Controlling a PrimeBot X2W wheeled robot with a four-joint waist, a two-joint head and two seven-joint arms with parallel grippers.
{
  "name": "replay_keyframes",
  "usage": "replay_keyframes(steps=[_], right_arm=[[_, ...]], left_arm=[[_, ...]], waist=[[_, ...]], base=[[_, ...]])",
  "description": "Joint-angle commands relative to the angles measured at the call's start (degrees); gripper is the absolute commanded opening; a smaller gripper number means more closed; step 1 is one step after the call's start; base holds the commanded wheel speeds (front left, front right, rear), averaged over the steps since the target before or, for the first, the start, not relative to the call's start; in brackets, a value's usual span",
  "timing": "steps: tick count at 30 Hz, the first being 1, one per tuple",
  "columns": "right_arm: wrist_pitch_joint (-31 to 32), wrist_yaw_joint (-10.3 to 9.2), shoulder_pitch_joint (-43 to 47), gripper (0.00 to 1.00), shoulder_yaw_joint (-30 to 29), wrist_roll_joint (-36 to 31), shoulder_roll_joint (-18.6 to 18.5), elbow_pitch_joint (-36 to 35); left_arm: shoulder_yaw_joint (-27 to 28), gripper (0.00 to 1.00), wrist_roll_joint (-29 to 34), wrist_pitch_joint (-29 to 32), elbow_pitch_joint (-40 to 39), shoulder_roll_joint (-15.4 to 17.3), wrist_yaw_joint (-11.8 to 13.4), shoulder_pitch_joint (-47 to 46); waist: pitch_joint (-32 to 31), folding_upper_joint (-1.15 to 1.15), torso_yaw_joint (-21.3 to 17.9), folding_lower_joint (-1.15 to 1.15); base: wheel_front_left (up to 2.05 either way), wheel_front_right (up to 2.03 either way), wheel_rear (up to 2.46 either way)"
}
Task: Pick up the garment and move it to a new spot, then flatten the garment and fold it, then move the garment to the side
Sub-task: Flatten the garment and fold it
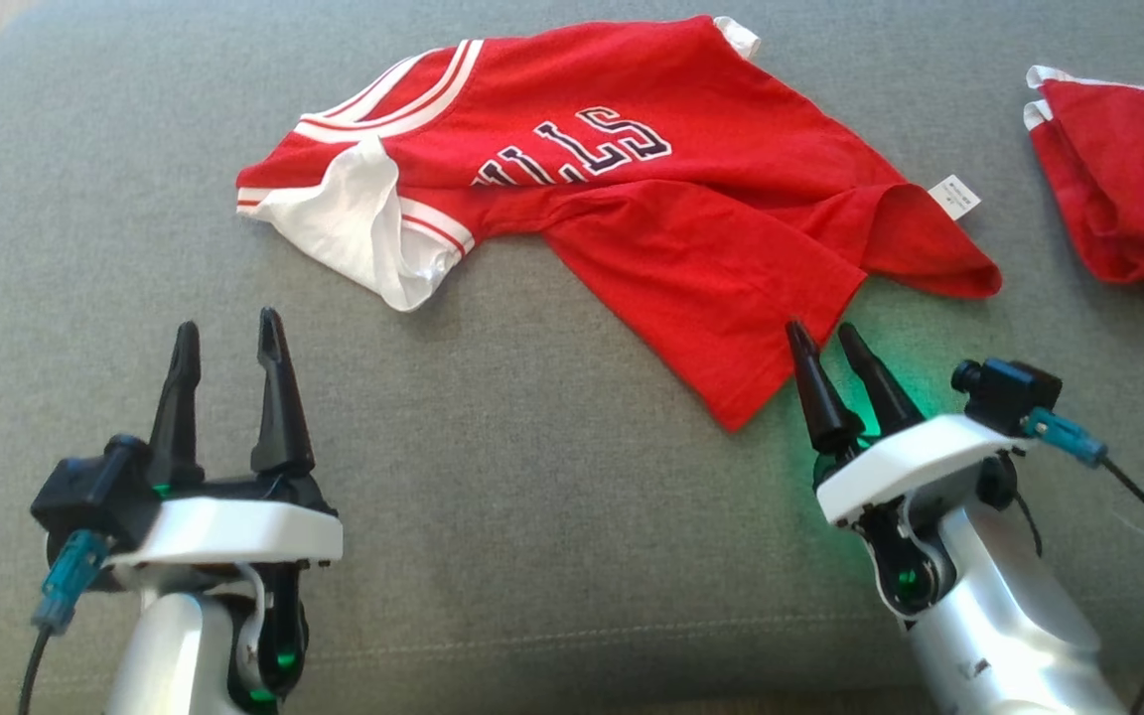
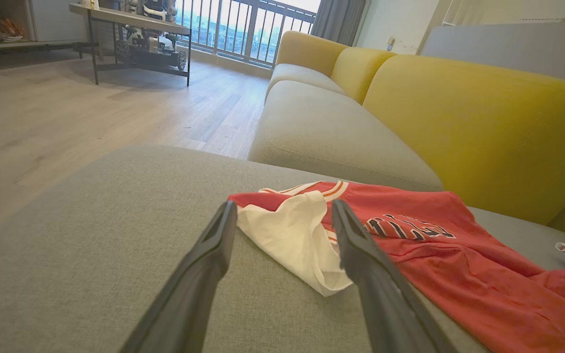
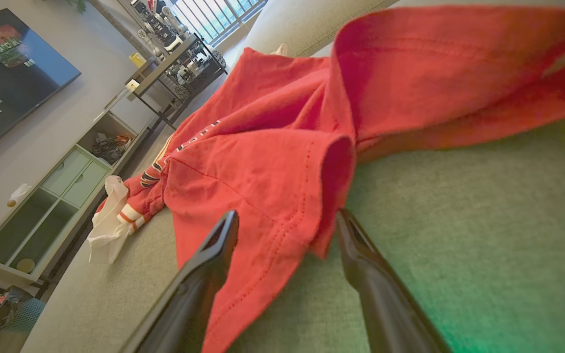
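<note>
- Shirt (image 1: 632, 199): red with white trim, crumpled and partly doubled over; on grey cushion (image 1: 532, 556), toward the far edge, about midway along it; one hem corner pointing to the near right.
- White sleeve (image 1: 363, 223): turned out at the shirt's left end, on the side facing the left claw.
- Left claw (image 1: 227, 323): spread wide, empty, over bare cushion toward the near-left corner, apart from the sleeve.
- Right claw (image 1: 820, 330): spread, gripping nothing, tips just beside the near hem corner; in the wrist view, hem (image 3: 282, 215) lying between the two fingers; contact not clear.
- Second red cloth (image 1: 1118, 169): bunched at the cushion's right edge, apart from the shirt.
- Step, as judged: first pick-up not yet made.
- Risk: closing on the top layer only, owing to the doubled hem; likely result, cloth slipping out on the lift.
- Risk: lifting by one corner alone, left claw being far from the cloth; likely result, dragging and further bunching.
- Risk: a low approach pressing fingertips into the soft cushion and snagging its cover.
- Risk: a move rightward tangling the shirt with the second cloth.
</note>
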Motion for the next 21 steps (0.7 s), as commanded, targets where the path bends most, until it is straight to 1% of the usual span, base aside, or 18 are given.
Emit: replay_keyframes(steps=[1, 10, 21], right_arm=[[-0.55, -0.02, 0.29, 1.00, 0.85, 0.21, 0.34, -1.65], [-0.55, -0.02, -0.01, 1.00, -0.31, -0.24, 0.34, -0.36], [-0.55, -0.02, -0.26, 1.00, 0.30, 0.63, 0.34, -0.04]], left_arm=[[1.71, 1.00, 0.71, -0.34, -1.76, 0.09, -0.36, -0.77], [1.09, 1.00, 1.84, -0.34, -2.20, -0.12, -0.70, -0.66], [-0.07, 1.00, 2.10, -0.35, -2.46, -0.15, -0.35, -0.33]], waist=[[-0.26, 0.00, 0.07, 0.00], [-0.98, 0.00, 1.27, 0.00], [-1.02, 0.00, 2.55, 0.00]], base=[[0.00, 0.00, 0.00], [0.00, 0.00, 0.00], [0.00, 0.00, 0.00]])
